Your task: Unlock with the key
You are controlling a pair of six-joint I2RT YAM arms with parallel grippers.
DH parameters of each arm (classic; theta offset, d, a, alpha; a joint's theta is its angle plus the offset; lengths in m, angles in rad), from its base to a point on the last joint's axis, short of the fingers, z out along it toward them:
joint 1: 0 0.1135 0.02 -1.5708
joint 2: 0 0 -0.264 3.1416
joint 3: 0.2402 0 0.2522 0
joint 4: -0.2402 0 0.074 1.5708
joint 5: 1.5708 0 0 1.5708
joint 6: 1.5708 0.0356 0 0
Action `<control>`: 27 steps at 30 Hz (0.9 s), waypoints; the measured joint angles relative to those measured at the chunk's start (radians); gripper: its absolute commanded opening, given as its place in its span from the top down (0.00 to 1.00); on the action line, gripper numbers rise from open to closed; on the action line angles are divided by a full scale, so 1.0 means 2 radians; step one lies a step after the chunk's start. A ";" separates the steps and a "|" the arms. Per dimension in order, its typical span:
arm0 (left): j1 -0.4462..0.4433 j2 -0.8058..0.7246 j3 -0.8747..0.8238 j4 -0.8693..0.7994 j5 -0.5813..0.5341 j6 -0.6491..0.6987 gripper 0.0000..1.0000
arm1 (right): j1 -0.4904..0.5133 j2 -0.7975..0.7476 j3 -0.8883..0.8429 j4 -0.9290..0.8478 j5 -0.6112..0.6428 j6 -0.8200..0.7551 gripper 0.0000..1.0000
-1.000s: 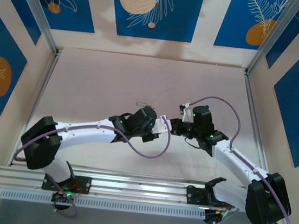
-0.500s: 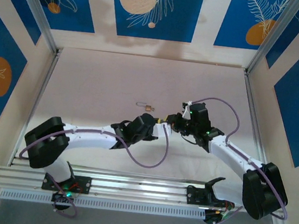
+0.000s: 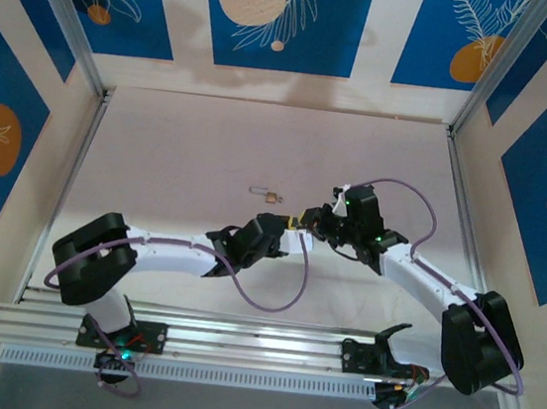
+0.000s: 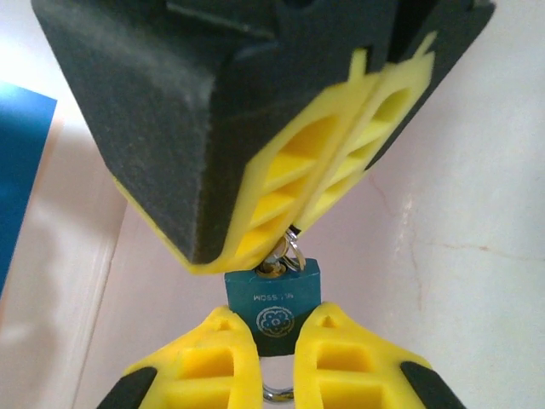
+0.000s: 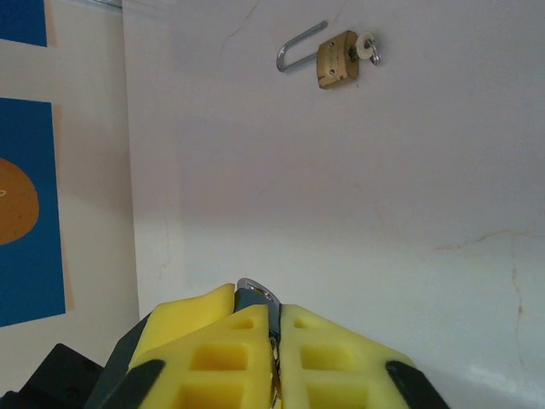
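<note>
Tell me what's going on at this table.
The left tool grips a teal padlock, and the right tool pinches the key seated in its keyhole. Whether it has unlocked yet is hidden. A brass padlock lies apart on the table, shackle open, its own key in it.

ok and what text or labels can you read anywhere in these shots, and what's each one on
"MOSS!W", roughly; small stamped letters that may be upside down: on the blue padlock held by the left end effector, above a round emblem.
Brass padlock: any marking is too small to read.
Blue wall panels: flower prints, no words.
</note>
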 measured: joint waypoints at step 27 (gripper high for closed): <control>0.023 -0.003 0.086 -0.148 0.176 -0.118 1.00 | -0.093 -0.090 -0.031 -0.083 -0.113 -0.135 0.64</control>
